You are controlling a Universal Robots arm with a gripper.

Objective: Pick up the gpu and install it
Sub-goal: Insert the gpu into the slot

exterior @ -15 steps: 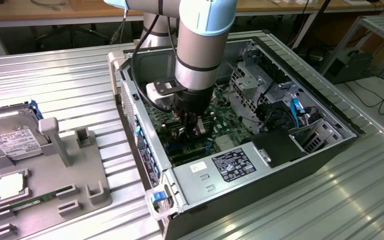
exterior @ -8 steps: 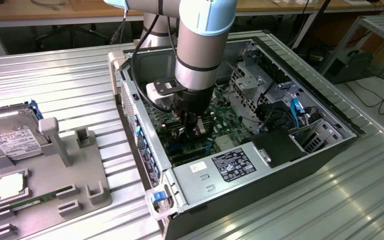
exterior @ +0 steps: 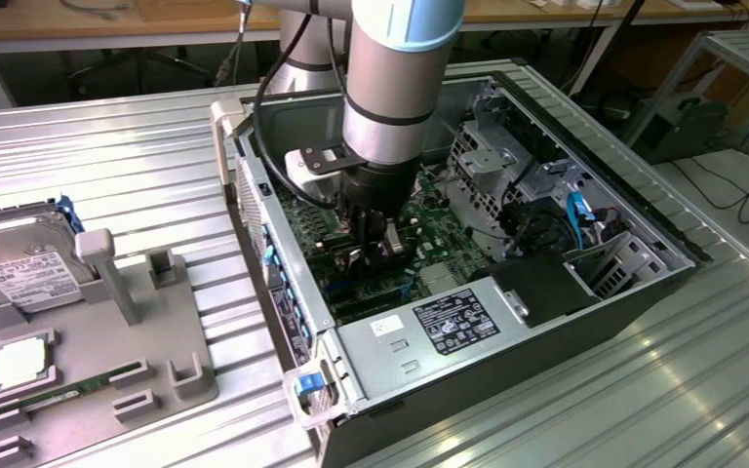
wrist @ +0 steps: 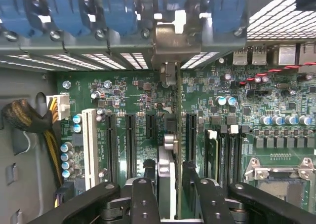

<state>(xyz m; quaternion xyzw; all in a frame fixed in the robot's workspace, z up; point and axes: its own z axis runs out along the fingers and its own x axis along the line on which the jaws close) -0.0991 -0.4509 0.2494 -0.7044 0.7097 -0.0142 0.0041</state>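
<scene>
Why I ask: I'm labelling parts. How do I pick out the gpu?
Inside the open computer case, find the green motherboard. The gpu stands edge-on among long black slots; only it rises from the board and ends in a silver bracket.

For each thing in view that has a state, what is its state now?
gpu: standing on edge in a motherboard slot, between the fingers.
gripper: inside the case, jaws parted around the gpu.
case: lying on its side, open.
hard drive: on the grey holder, outside the case.

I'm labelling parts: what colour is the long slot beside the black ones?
White slot, clearest in the wrist view.
</scene>
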